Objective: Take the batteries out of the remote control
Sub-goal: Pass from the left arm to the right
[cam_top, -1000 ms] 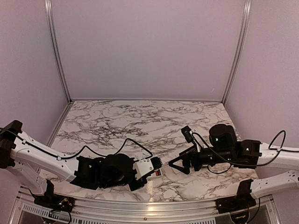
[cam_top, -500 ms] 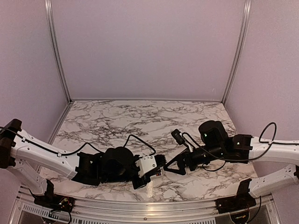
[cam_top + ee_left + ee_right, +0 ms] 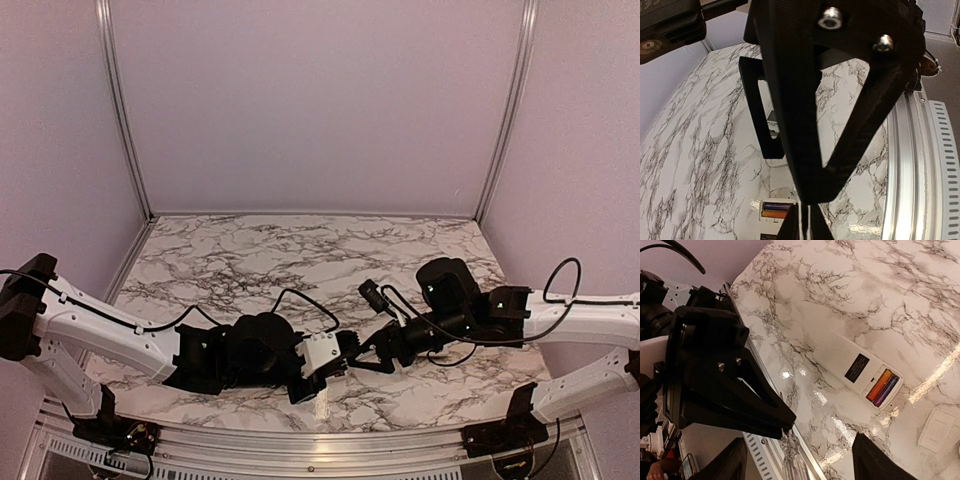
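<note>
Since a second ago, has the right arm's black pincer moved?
Yes: the right arm's black pincer has slid left, farther from the silver corner post on the right.

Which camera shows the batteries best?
The right wrist view: the batteries, one orange, one dark purple-blue, lie side by side, unobstructed, in the open remote. The left wrist view shows them small at its bottom edge; the top view doesn't show them.
</note>
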You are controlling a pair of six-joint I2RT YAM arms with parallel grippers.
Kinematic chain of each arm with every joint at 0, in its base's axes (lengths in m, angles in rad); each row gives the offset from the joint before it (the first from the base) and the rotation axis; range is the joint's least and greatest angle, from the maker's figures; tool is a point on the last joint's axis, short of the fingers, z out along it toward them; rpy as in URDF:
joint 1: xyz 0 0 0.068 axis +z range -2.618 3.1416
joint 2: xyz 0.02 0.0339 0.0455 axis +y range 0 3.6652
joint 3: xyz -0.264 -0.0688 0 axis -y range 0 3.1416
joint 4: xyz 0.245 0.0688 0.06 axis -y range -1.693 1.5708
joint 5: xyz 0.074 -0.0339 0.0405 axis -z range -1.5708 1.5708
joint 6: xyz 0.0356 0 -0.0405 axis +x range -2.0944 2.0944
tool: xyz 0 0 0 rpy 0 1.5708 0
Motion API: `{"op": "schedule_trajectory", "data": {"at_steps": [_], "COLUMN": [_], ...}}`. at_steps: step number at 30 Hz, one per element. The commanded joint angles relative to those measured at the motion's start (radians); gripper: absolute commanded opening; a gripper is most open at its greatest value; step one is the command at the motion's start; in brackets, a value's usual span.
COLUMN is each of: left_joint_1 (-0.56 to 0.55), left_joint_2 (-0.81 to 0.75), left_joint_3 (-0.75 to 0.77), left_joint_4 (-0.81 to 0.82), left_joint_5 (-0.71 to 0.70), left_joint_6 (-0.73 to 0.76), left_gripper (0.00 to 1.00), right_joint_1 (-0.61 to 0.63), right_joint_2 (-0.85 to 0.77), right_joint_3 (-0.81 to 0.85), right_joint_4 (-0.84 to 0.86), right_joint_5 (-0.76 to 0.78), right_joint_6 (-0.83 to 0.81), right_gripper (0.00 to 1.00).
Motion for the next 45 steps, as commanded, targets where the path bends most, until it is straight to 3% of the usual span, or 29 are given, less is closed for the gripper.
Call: {"op": "schedule_trajectory", "data": {"at_steps": [1, 13, 32, 45], "left_joint_1": [0.010, 0.015, 0.014, 0.021], "left_joint_2": [0.019, 0.018, 0.026, 0.038], "left_joint_3": [0.023, 0.016, 0.010, 0.009], "left_joint_4": [0.032, 0.038, 0.058, 0.071], "left_joint_5": [0.018, 0.028, 0.018, 0.021], "left_joint_6": [-0.003, 0.002, 0.013, 0.016], "left_gripper": [0.00, 0.00, 0.00, 0.00], "right_joint_1": [-0.016, -0.023, -0.023, -0.026], "right_joint_2": [0.016, 0.034, 0.075, 0.083], "right_joint_3": [0.033, 0.027, 0.030, 0.024], "right_joint_4": [0.026, 0.041, 0.052, 0.061], "right_joint_5": [-0.025, -0.052, -0.073, -0.086], "right_joint_6": [-0.010, -0.015, -0.036, -0.040], "right_gripper": [0.65, 0.39, 0.29, 0.14]}}
